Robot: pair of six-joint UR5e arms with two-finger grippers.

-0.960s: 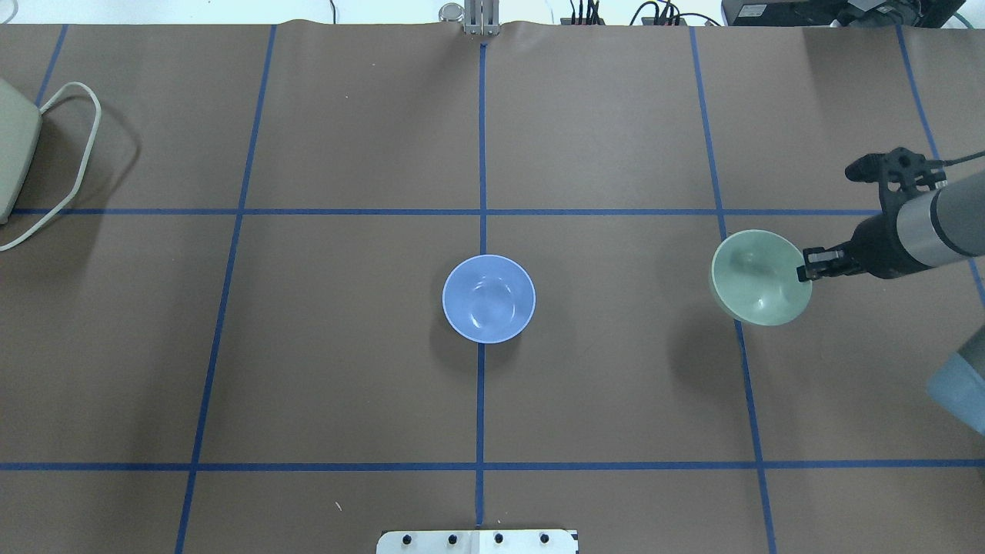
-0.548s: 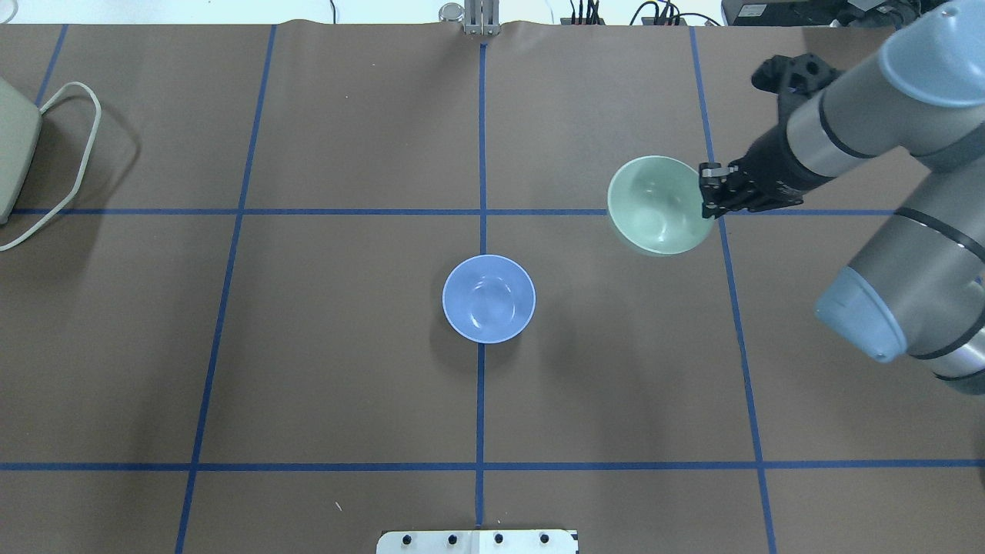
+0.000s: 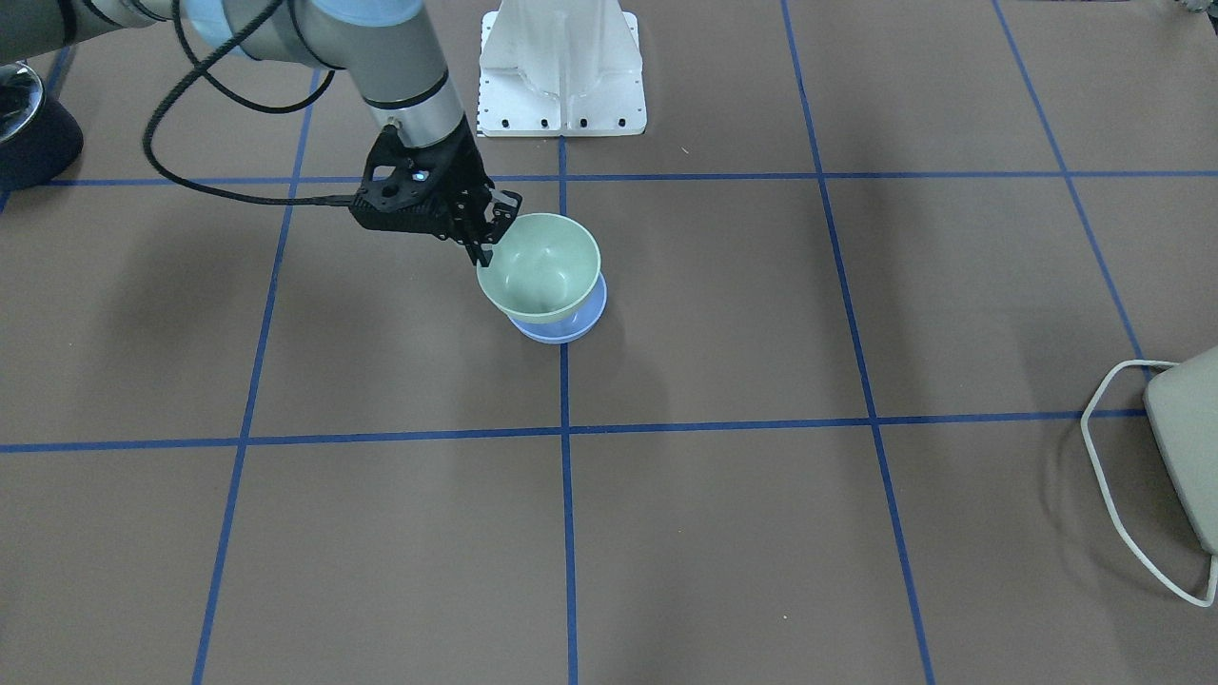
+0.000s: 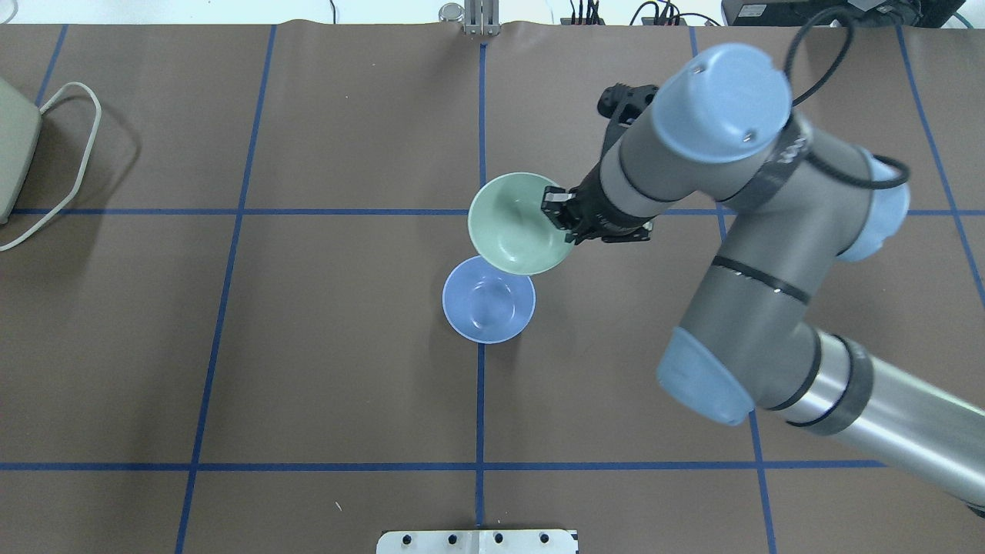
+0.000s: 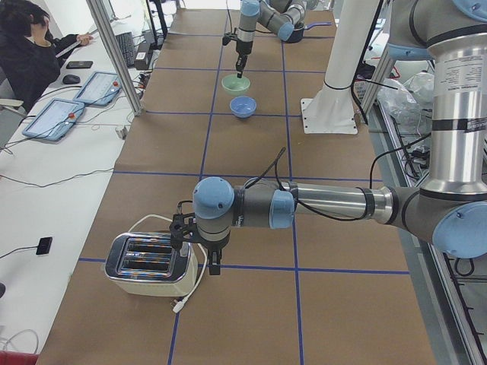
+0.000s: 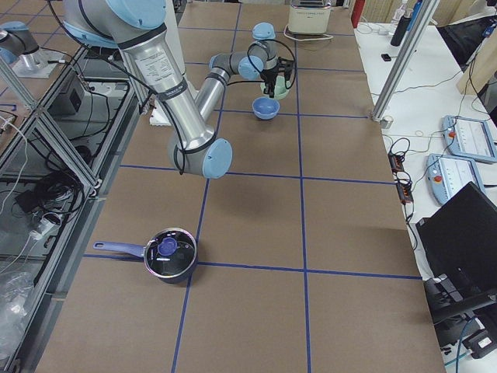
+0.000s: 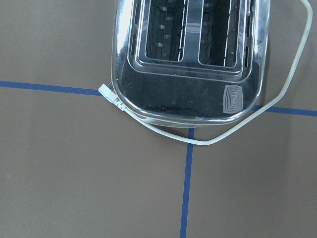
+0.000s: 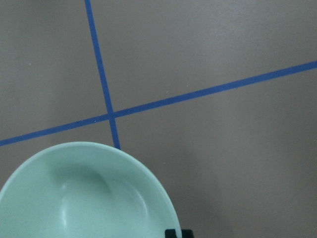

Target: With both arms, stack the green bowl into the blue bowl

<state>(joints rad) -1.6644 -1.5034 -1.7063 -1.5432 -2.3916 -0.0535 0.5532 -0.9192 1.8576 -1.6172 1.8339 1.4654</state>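
You are holding the green bowl [image 4: 508, 227] aloft, the right gripper [image 4: 560, 223] jaws pinching its rim, nearly over the blue bowl [image 4: 487, 312] on the tabletop [image 4: 308, 346]. Lowering and releasing are left. The left gripper [image 5: 214, 262] is hovering beside the toaster [image 5: 144, 266]; whether its jaws are open, I cannot tell.

From the front, the green bowl [image 3: 540, 266] hides most of the blue bowl [image 3: 561, 335].
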